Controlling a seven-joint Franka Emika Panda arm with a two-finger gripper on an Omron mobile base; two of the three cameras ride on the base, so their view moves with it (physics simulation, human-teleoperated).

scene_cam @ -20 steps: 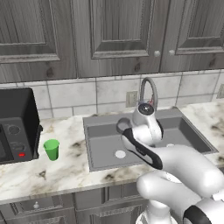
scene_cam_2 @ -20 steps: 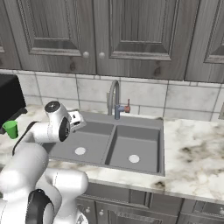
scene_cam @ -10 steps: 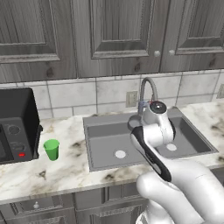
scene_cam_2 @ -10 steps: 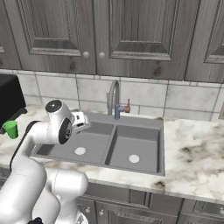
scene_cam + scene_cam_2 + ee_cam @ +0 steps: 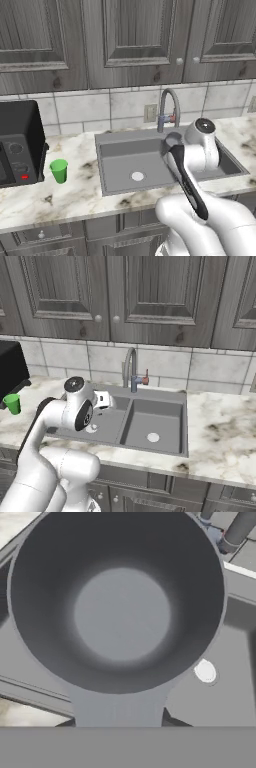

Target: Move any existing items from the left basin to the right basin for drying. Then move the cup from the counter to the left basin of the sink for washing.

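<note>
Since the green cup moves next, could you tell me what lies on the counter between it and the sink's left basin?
In the left base view, only bare marble counter lies between the green cup and the left basin.

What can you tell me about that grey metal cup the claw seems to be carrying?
The grey metal cup fills most of the hand view, seen from above into its open mouth: a round, matte grey bowl with a paler flat bottom, empty. A straight flat handle runs from its rim down toward the claw, which seems to grip it there, though the fingertips are hidden. The cup hangs above the sink, with a pale round drain below it.
</note>
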